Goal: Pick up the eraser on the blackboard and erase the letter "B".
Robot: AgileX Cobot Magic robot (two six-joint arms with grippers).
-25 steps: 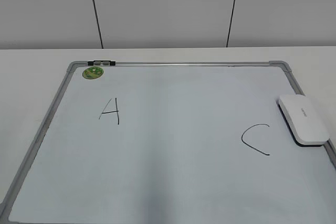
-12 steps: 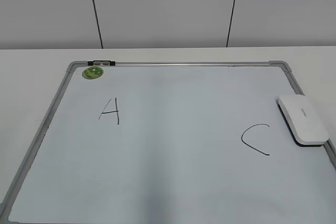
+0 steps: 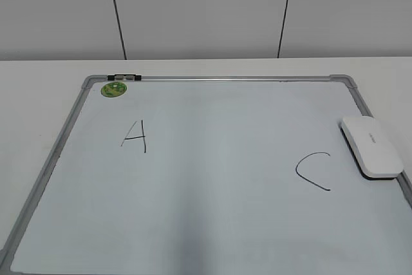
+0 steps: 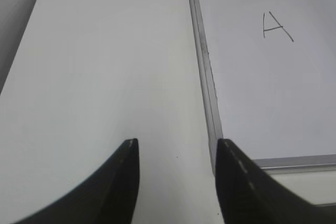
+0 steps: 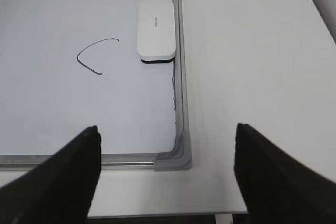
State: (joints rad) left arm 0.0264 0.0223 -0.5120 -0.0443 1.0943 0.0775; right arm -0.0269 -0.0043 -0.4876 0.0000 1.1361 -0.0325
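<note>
Eraser lay on whiteboard against right frame, beside "C". No "B" visible. Both grippers' fingers spread, empty. Right gripper should approach squarely, grasp eraser's long sides.

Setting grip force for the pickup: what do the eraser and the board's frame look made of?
Eraser: smooth white plastic by its look, faint sheen, with a dark underside, possibly felt. Board frame: likely grey metal, matte, with rounded corner caps that look plastic.

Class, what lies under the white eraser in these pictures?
The eraser rests on the whiteboard, against its right frame beside the "C". Only its dark underside edge shows; the board beneath it is covered.
</note>
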